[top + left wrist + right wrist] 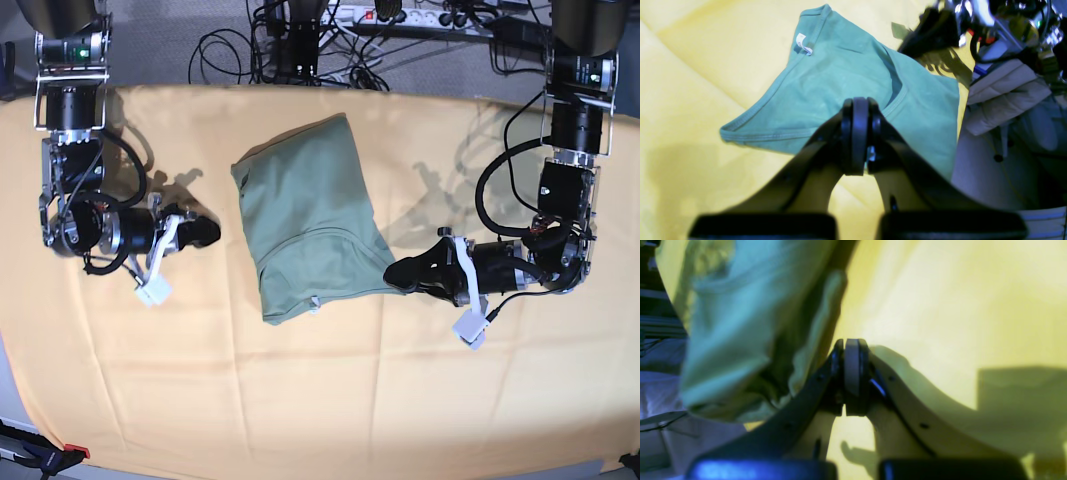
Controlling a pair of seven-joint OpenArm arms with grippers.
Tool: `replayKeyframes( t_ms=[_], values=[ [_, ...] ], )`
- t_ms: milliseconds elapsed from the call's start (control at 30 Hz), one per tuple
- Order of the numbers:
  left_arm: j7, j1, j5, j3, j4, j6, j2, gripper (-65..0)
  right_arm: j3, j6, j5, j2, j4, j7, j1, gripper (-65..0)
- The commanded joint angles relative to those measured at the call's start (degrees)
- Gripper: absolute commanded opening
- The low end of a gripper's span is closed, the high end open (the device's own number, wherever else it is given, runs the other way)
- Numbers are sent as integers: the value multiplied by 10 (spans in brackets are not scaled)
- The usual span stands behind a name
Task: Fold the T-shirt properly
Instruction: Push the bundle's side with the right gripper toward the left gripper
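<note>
The sage-green T-shirt (pixel 310 210) lies folded into a compact shape in the middle of the yellow-orange cloth (pixel 320 400). Its pale tag (pixel 802 44) shows at the neckline. My left gripper (pixel 393 272) is shut, its tips right at the shirt's lower right edge. In the left wrist view that gripper (pixel 858 103) overlaps the T-shirt (pixel 840 76) near the collar seam, and I cannot tell if cloth is pinched. My right gripper (pixel 207 232) is shut and empty, a short way left of the shirt. In the right wrist view the right gripper (pixel 853 343) has the blurred T-shirt (pixel 733 323) to its left.
Cables and a power strip (pixel 400 15) run behind the table's far edge. The yellow-orange cloth (pixel 690 100) covers the whole table. In the left wrist view the other arm (pixel 990 26) shows beyond the shirt.
</note>
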Motion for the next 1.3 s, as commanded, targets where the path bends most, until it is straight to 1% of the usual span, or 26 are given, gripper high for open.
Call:
replayKeyframes(
  t_ms=[0,67,100,167,200,233,800,900,1067,1267],
  values=[
    [-11,-16,-14,-5,8,-3,-5,-650,4,0,16,4,9,2,10,-650],
    [-11,-16,-14,-5,8,-3,-5,-650,4,1,35,2,9,-8,-1,-650],
    [-11,-16,-14,-5,8,-3,-5,-650,4,13,61,1,9,-17,-5,-650],
    [-10,-16,-13,-5,8,-3,-5,-650,4,40,135,1,9,-56,-15,-650],
    [-10,-16,-14,-5,8,-3,-5,-650,4,40,174,1,9,-75,-20,-650],
    [-10,-16,-13,-5,8,-3,-5,-650,4,40,195,1,9,-75,-23,-650],
    [-7,-16,-13,-5,8,-3,-5,-650,7,40,195,5,9,-75,-117,-650],
    [-7,-16,-13,-5,8,-3,-5,-650,7,32,195,9,9,-75,-124,-650],
    [-6,-16,-14,-5,8,-3,-5,-650,7,31,195,27,10,-75,-124,-650],
    [-7,-16,-19,-5,8,-3,-5,-650,6,24,195,32,72,-75,-125,-650]
  ],
)
